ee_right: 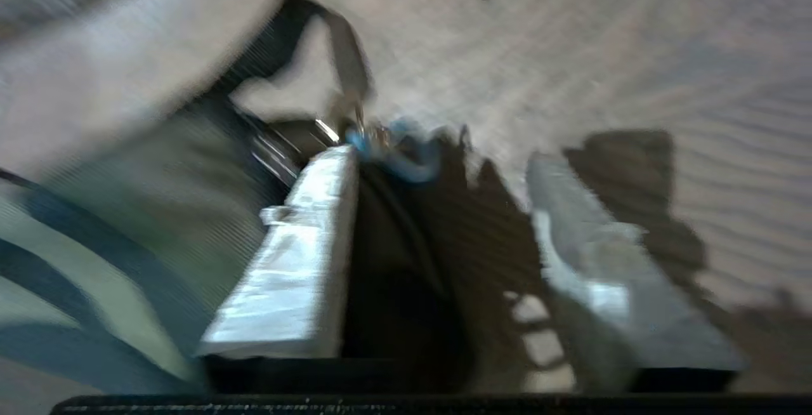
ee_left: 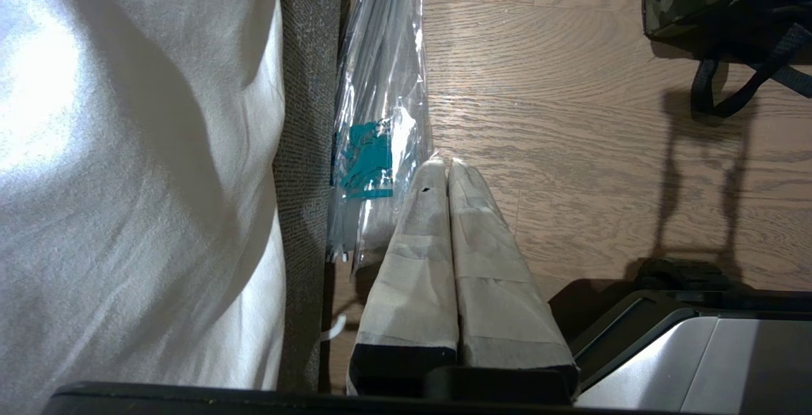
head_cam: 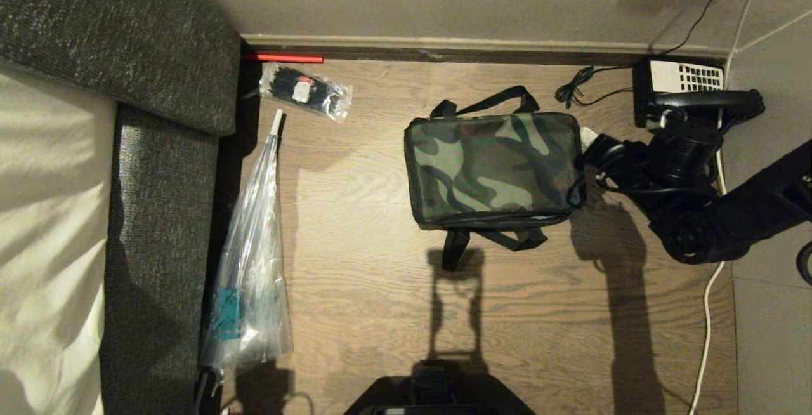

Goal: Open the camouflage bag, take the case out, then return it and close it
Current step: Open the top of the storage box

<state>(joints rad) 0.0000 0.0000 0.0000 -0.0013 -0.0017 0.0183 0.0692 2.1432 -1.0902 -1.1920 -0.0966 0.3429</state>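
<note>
Right end effector (head_cam: pixel 589 139) level at camouflage bag (head_cam: pixel 491 167) end, fingers apart, left end effector (ee_left: pixel 447 171) together

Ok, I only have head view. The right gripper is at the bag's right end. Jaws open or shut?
Observer: Open. The right wrist view shows the right gripper with its fingers apart and nothing between them.
Operator: Where's the zipper pull?
Observer: What looks like the zipper pull, with a blue loop, sits at the corner of the camouflage bag, just beyond one fingertip. Blur hides whether they touch.
Operator: Left gripper?
Observer: The left gripper is shut, over the floor beside the clear plastic sleeve.
</note>
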